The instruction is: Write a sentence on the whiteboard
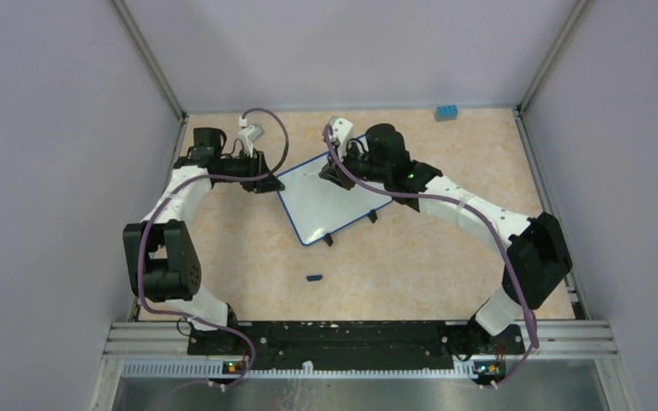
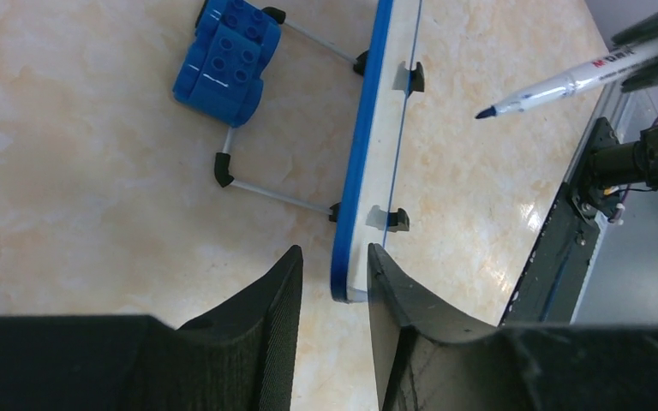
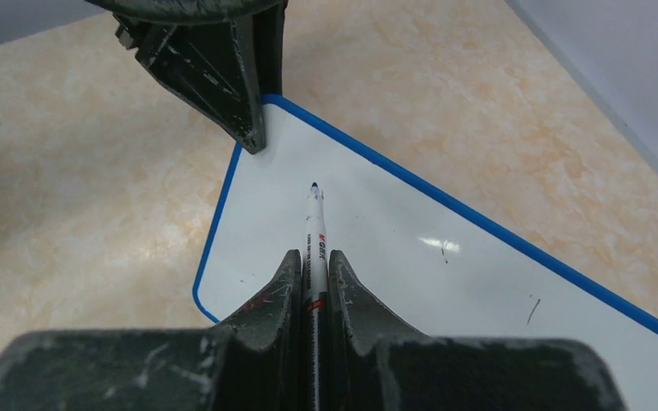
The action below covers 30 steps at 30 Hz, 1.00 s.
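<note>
**Board (image 1: 330, 205) blank, pen poised: writing not yet begun**

Nothing of the sentence is on the white face. It shows only a few tiny stray specks and one short dark stroke near its lower right, none of them letters. By my reading the preparation is done and all the writing is left. The pen (image 3: 315, 214) is uncapped, and a small dark piece that is probably its cap (image 1: 314, 277) lies apart on the desk (image 1: 411, 257).

The board rests tilted at mid-desk, propped on its wire stand. The right claw (image 3: 313, 259) is closed tight on the pen barrel, tip pointing toward the board's far-left corner. From the left wrist the tip stands off the surface, not touching. The left claw (image 2: 332, 253) straddles that corner with its jaws parted. One finger seems to rest against the white face, and a gap shows between the other and the blue frame, so it grips nothing firmly.

The pen barrel carries red and black print, roughly "M DRK", which cannot be read with confidence. A blue brick (image 2: 223, 56) behind the board bears no lettering.
</note>
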Available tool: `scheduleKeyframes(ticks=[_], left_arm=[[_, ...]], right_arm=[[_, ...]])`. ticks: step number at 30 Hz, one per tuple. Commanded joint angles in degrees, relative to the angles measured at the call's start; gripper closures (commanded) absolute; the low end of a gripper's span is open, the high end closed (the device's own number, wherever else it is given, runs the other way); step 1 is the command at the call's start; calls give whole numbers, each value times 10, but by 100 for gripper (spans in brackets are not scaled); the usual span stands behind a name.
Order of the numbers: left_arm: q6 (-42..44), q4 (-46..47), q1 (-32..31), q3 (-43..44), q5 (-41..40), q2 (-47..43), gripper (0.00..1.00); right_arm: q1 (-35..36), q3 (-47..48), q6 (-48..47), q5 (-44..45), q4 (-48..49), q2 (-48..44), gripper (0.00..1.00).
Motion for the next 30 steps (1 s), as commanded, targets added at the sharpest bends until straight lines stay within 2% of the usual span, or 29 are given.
scheduleKeyframes(ticks=[1, 9, 16, 19, 24, 30], left_arm=[[26, -15, 4, 8, 49, -2, 60], [16, -7, 14, 3, 80, 0, 62], [5, 1, 14, 5, 78, 0, 77], [5, -1, 14, 8, 74, 0, 84], [10, -3, 14, 9, 67, 2, 99], [51, -34, 14, 32, 60, 23, 100]], right_arm=[[7, 9, -49, 10, -16, -13, 100], [15, -14, -73, 13, 21, -30, 100], [59, -18, -72, 19, -4, -41, 100], [71, -17, -77, 51, -2, -38, 100], [72, 1, -71, 86, -8, -25, 100], [72, 15, -63, 85, -18, -16, 100]])
